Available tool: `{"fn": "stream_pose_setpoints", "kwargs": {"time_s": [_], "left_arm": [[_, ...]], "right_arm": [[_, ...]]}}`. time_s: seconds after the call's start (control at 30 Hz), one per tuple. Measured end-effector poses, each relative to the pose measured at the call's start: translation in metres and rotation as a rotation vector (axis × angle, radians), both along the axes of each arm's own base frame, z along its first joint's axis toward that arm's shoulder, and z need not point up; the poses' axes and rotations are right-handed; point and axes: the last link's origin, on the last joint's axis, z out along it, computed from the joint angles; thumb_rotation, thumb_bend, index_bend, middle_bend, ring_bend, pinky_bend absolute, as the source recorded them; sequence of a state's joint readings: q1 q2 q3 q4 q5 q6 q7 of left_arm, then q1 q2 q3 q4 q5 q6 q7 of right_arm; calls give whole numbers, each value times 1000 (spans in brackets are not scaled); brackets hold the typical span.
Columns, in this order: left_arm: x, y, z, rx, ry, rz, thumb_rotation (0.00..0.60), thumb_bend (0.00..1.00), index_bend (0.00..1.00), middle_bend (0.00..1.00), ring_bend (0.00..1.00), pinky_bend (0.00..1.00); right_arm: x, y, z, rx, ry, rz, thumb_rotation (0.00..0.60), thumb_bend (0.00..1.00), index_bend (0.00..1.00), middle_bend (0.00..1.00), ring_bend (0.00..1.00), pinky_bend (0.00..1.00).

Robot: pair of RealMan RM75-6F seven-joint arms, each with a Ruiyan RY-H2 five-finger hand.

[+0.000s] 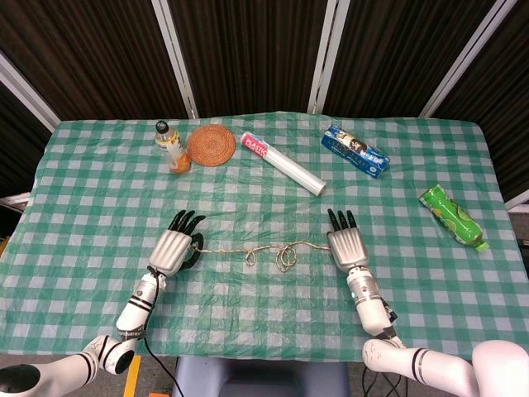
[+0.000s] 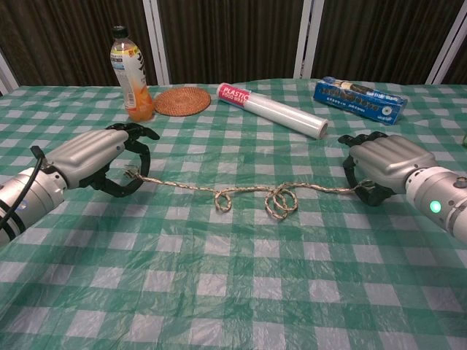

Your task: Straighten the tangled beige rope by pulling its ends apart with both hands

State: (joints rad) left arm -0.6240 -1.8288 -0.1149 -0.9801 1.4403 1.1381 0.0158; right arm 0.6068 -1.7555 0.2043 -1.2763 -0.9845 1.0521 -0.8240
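Note:
The beige rope [image 1: 285, 255] lies across the green checked tablecloth with two small loops [image 2: 281, 203] still in its middle. My left hand [image 1: 176, 248] curls its fingers around the rope's left end [image 2: 133, 173], palm down. My right hand [image 1: 347, 246] is closed over the right end, which runs in under the fingers [image 2: 363, 188]. Outside the loops, the rope runs nearly straight from hand to hand. In the chest view the left hand [image 2: 98, 157] and the right hand [image 2: 383, 162] both sit low on the cloth.
At the back stand an orange drink bottle [image 1: 172, 145], a woven round mat [image 1: 212, 145], a roll of plastic wrap [image 1: 283, 163] and a blue box [image 1: 355, 150]. A green bottle [image 1: 451, 217] lies at the right, beyond my right hand.

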Motion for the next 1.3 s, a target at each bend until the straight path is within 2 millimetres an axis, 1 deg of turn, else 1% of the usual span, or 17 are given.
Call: {"fn": "stream_pose_setpoints", "kwargs": {"time_s": [0.17, 0.27, 0.4, 0.6, 0.8, 1.0, 1.13, 1.3], "left_arm": [[-4, 1, 5, 16, 8, 2, 600, 461, 616, 120, 0, 30], [-7, 2, 11, 30, 14, 2, 600, 461, 616, 120, 0, 30], [-17, 3, 23, 57, 35, 7, 600, 460, 616, 120, 0, 31], [-43, -1, 43, 90, 73, 39, 600, 461, 617, 120, 0, 30], [-68, -15, 58, 97, 79, 76, 600, 462, 616, 120, 0, 30], [-88, -30, 72, 111, 76, 108, 600, 460, 616, 120, 0, 30], [-98, -37, 78, 118, 67, 131, 600, 460, 616, 120, 0, 30], [-109, -41, 82, 122, 72, 155, 600, 459, 616, 120, 0, 30]], "right_arm": [[-7, -1, 11, -26, 6, -1, 600, 611, 726, 52, 0, 0], [-14, -2, 23, -49, 3, -7, 600, 611, 726, 52, 0, 0], [-29, -1, 47, -89, -2, -22, 600, 611, 726, 55, 0, 0], [-58, 6, 82, -137, 7, -50, 600, 610, 726, 55, 0, 0], [-86, 19, 108, -165, 14, -81, 600, 610, 726, 55, 0, 0], [-108, 33, 125, -181, 23, -101, 600, 611, 726, 55, 0, 0], [-118, 40, 130, -181, 27, -113, 600, 610, 726, 55, 0, 0], [-130, 46, 129, -175, 35, -132, 600, 611, 726, 55, 0, 0]]}}
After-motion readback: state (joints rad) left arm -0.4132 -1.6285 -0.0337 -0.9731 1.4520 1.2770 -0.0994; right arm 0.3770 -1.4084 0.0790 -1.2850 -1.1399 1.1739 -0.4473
